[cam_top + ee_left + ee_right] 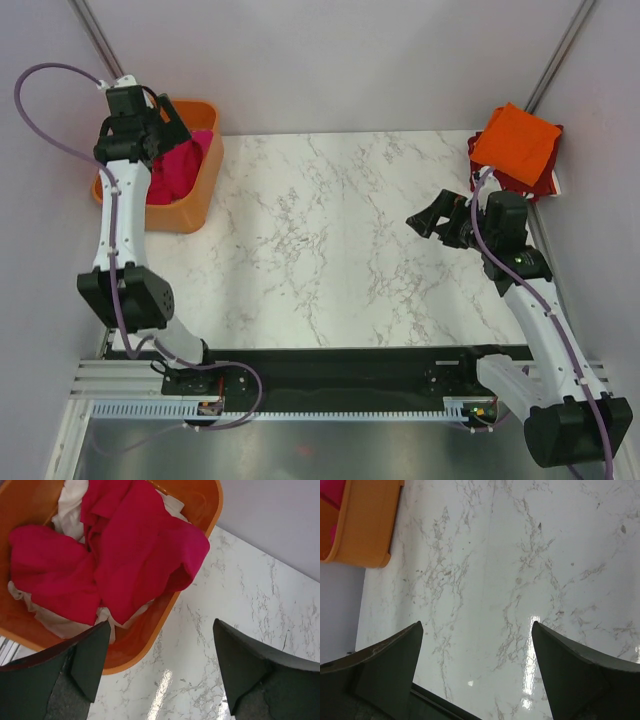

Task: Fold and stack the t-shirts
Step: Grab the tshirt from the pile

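The white marbled tabletop (330, 240) carries an orange basket (192, 212) far left; far right, a dark red t-shirt (512, 180) under an orange t-shirt (515, 145).

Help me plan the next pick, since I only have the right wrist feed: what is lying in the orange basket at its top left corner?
Observer: A magenta-pink t-shirt lies crumpled in the basket, on top of some white cloth.
Operator: Is the left claw gripping it?
Observer: No. The left claw hovers open above the basket, holding nothing.
Operator: Are any shirts finished?
Observer: A folded orange t-shirt sits on a dark red one at the far right corner of the table.
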You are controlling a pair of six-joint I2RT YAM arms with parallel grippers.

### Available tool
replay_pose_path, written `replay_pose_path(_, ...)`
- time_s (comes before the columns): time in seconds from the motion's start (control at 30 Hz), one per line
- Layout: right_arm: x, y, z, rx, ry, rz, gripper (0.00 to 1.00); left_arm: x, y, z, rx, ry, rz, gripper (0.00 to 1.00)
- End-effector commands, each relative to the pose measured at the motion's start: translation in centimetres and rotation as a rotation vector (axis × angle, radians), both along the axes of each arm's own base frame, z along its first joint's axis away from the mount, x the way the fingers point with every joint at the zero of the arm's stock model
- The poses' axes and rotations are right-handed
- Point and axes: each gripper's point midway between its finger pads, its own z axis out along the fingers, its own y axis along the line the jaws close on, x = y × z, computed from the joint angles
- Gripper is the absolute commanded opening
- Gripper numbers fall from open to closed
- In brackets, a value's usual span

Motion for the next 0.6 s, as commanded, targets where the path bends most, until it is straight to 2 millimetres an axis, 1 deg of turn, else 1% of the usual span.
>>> replay_pose_path(0.0,0.4,0.8,0.1,0.005,-0.025,0.052,0.98,4.2,-0.5,-1.1,-0.011,0.028,-0.088,0.9)
replay_pose_path(0.03,0.5,0.8,0.0,0.005,-0.025,0.052,0.98,5.1,-0.6,-1.4,-0.019,0.028,-0.098,0.9)
replay_pose_path(0.07,0.5,0.8,0.1,0.001,-0.032,0.054,0.98,6.9,-0.3,-2.2,-0.028,0.036,-0.098,0.9)
replay_pose_path(0.13,0.7,0.7,0.2,-0.007,-0.037,0.053,0.98,8.4,-0.8,-2.9,-0.073,0.034,-0.127,0.9)
replay_pose_path(0.17,0.8,0.7,0.3,-0.005,-0.036,0.052,0.98,9.2,-1.1,-2.1,-0.078,0.01,-0.139,0.9)
replay_pose_path(0.2,0.8,0.8,0.3,-0.005,-0.035,0.057,0.98,10.3,-1.0,-3.9,-0.086,0.038,-0.144,0.89)
replay_pose_path(0.23,0.8,0.9,0.3,-0.002,-0.031,0.062,0.98,10.9,-0.9,-3.4,-0.08,0.022,-0.143,0.88)
replay_pose_path(0.27,0.8,1.0,0.3,0.0,-0.03,0.065,0.98,11.3,-0.6,-3.7,-0.078,0.025,-0.138,0.88)
replay_pose_path(0.3,0.8,1.0,0.2,-0.002,-0.029,0.065,0.98,12.0,-0.6,-5.1,-0.078,0.048,-0.139,0.86)
replay_pose_path(0.33,0.8,0.9,0.2,-0.004,-0.027,0.063,0.98,12.2,-0.6,-5.2,-0.078,0.047,-0.139,0.84)
replay_pose_path(0.4,0.8,0.8,0.0,-0.014,-0.025,0.057,0.98,12.6,-0.5,-6.4,-0.08,0.069,-0.14,0.76)
replay_pose_path(0.43,0.9,0.8,-0.1,-0.017,-0.022,0.058,0.98,12.7,-0.5,-6.9,-0.081,0.079,-0.141,0.65)
replay_pose_path(0.47,0.9,0.8,-0.2,-0.018,-0.021,0.057,0.98,12.7,-0.4,-7.2,-0.08,0.084,-0.138,0.57)
replay_pose_path(0.53,1.1,0.8,-0.4,-0.023,-0.013,0.059,0.98,12.7,-0.4,-7.8,-0.081,0.096,-0.135,0.3)
replay_pose_path(0.57,1.1,0.8,-0.5,-0.025,-0.009,0.057,0.98,12.6,-0.4,-7.9,-0.086,0.102,-0.136,0.1)
